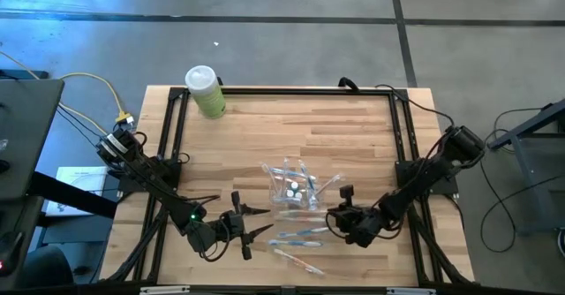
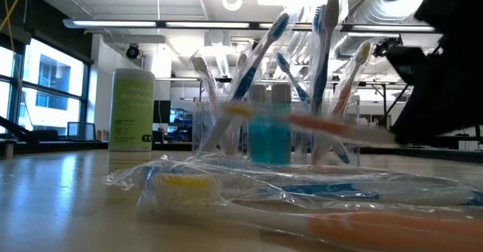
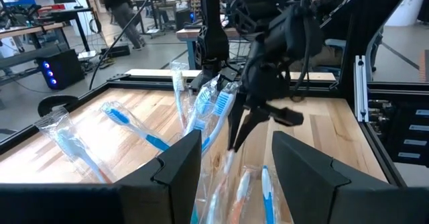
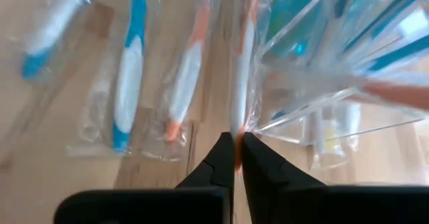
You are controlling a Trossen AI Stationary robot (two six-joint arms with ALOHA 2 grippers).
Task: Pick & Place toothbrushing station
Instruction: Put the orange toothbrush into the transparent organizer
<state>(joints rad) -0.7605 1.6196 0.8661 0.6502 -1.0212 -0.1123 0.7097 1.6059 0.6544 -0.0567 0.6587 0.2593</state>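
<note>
The right gripper (image 4: 236, 147) is down low at the near-right side of the table (image 1: 353, 127), just beside the clear holder (image 1: 291, 187), and its jaws are clenched tight on the end of an orange-marked toothbrush (image 4: 241, 70) in a crinkly clear wrapper. From that arm's wrist camera the 2 dark fingers are pinched together with the wrapped handle caught between them.

The holder sits in the middle of the table, slightly toward the near edge, with blue and orange toothbrushes sticking up out of it at angles and small white-capped tubes (image 1: 291, 189) inside. More wrapped toothbrushes (image 1: 298, 238) lie flat on the wood, just nearer than the holder, and another orange one (image 1: 298, 261) lies closer still to the near edge.

The left gripper (image 1: 258, 222) waits at the near-left, well clear of the holder, jaws released and spread, nothing between them. Its wrist camera looks across at the brushes and the other arm.

A pale green bottle (image 1: 206, 92) with a white cap stands at the far-left corner. A person (image 3: 124, 9) walks through the room behind.
</note>
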